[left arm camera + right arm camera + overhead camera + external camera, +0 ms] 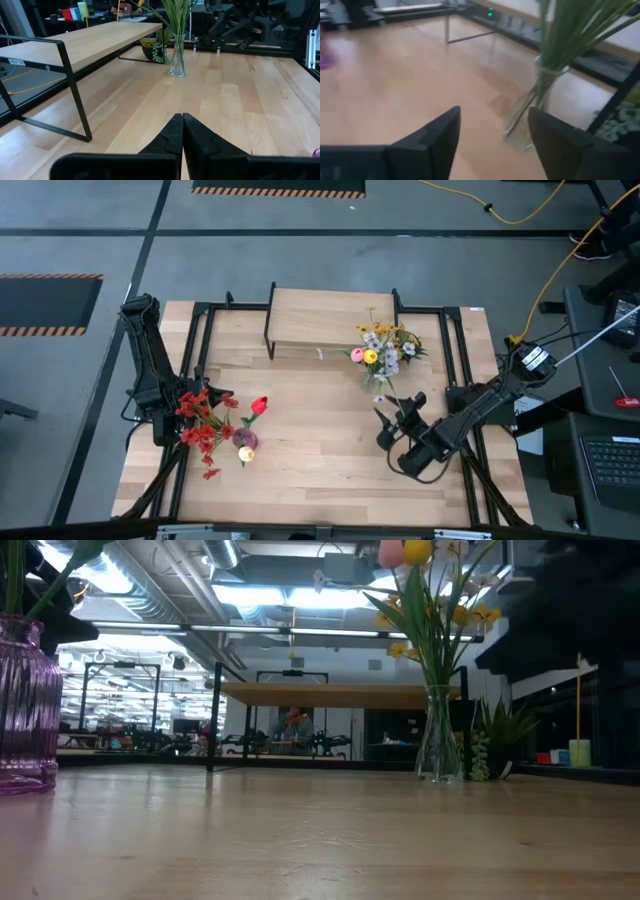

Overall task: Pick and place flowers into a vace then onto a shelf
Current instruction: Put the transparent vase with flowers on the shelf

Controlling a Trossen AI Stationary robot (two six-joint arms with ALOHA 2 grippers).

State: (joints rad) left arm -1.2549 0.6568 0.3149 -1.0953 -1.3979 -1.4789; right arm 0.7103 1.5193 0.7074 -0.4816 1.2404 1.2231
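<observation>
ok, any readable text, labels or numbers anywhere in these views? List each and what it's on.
None readable.
White sticker on the shelf leg's top bar: dark print, too small to read.
Clear vase, purple vase, tabletop: no markings visible.

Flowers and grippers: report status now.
Right gripper open beside the clear vase of flowers. Left gripper shut, idle. Vase on table, not on shelf. Nothing blocking.

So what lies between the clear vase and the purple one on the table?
Nothing: in the low view the clear vase and the purple vase stand apart with only bare tabletop between them.
</observation>
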